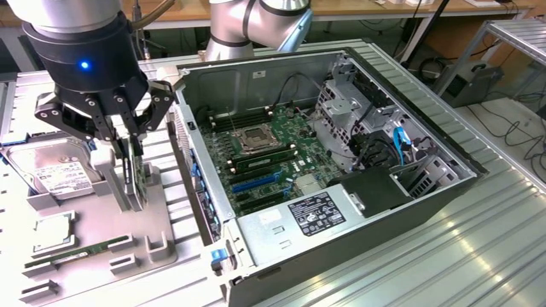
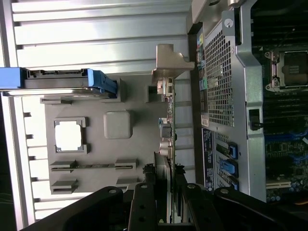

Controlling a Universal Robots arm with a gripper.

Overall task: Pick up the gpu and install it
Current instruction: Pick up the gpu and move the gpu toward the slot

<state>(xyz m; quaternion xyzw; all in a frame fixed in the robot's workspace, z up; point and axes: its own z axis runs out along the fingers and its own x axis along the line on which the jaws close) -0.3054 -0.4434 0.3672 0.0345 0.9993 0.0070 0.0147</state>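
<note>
The gpu [image 1: 133, 182] stands on edge in a slot of the grey holder tray [image 1: 98, 220], to the exterior view's left of the open computer case [image 1: 388, 211]. My gripper [image 1: 128, 150] reaches down over it, with a finger on each side of the card's upper part, shut on it. In the wrist view the gpu [image 2: 166, 127] appears edge-on, its metal bracket [image 2: 169, 62] at the far end, and the gripper [image 2: 163, 187] clamps the near end. The card's lower edge still rests in the holder.
On the tray lie a hard drive [image 1: 53, 174], a CPU [image 1: 53, 231] and a green RAM stick [image 1: 77, 251]. Inside the case the motherboard [image 1: 265, 157] shows blue expansion slots [image 1: 256, 182], and a drive cage [image 1: 346, 115] and power supply [image 1: 311, 214] stand around it.
</note>
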